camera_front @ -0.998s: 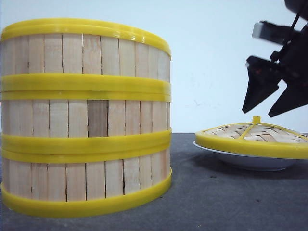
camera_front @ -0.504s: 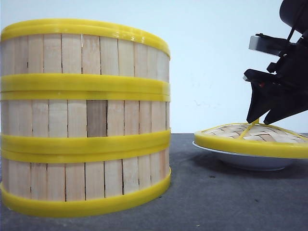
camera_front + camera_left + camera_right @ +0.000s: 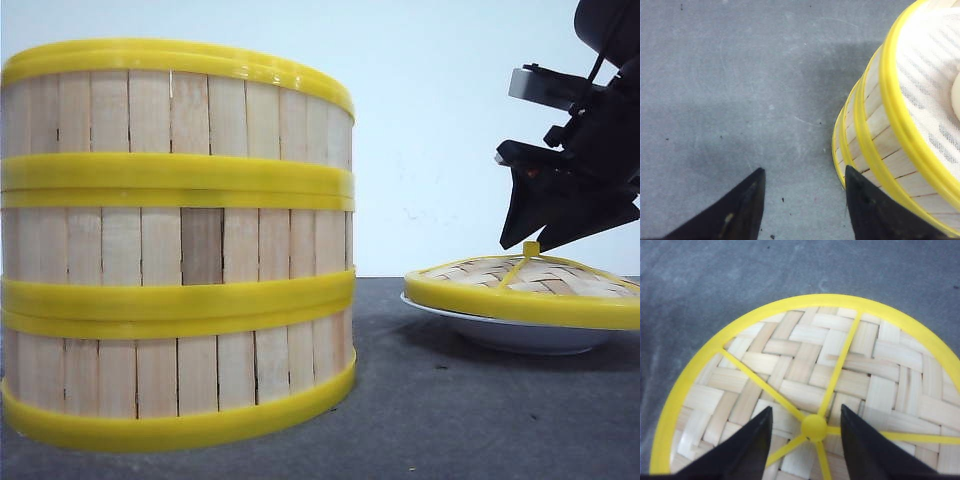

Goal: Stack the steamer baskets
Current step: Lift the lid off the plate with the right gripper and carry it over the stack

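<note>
Right gripper (image 3: pixel 807 440) fingers open astride the lid (image 3: pixel 805 375) knob (image 3: pixel 814 427), gripping nothing; centre, drop slightly, then close squarely on it

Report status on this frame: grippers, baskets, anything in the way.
Left gripper open, empty, beside the stacked steamer baskets. Right gripper open, jaws either side of the lid knob. Three baskets stacked. Lid on white plate, nothing obstructing.

Low front camera, tabletop level; wrist cameras close, facing down
</note>
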